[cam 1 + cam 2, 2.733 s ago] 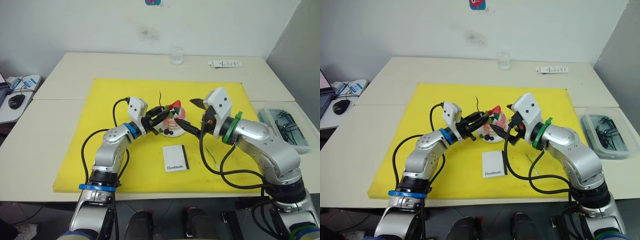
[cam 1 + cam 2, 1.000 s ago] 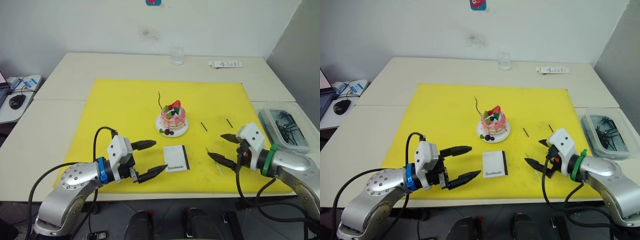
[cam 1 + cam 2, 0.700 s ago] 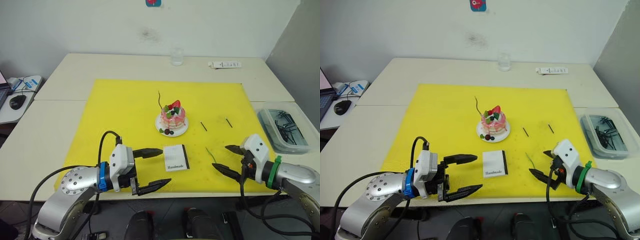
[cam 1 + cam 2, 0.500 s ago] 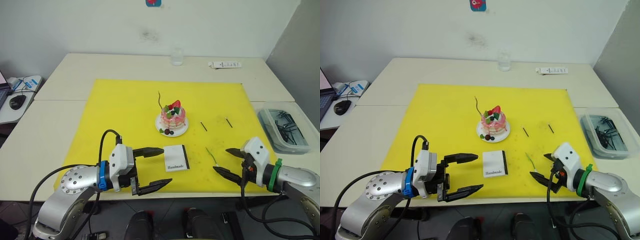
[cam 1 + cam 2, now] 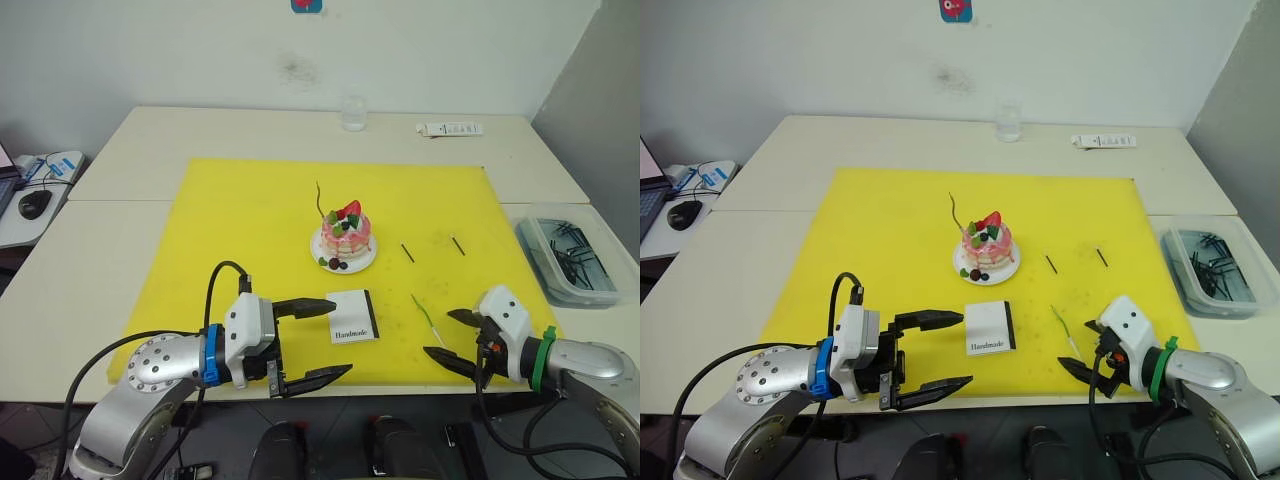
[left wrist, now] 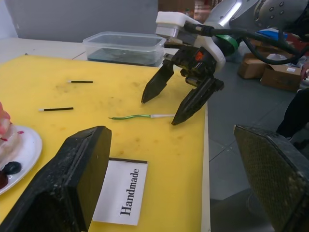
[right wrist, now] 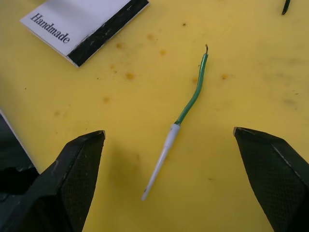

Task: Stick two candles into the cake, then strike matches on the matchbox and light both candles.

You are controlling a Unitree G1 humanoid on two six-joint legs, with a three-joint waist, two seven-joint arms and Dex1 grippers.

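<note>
One slim curved green-white candle (image 7: pixel 186 106) on stained yellow mat (image 7: pixel 251 72), both hands' fingers apart

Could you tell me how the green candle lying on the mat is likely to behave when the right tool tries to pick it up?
The candle is wire-thin and lies flat on the yellow mat, so the open right tool may struggle to get under it. Its slight curve suggests it could bend, or rock and skid sideways if nudged. It looks very light.

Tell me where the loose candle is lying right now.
The loose candle lies flat on the yellow mat, on the robot's right, between the matchbox and the open right gripper.
</note>
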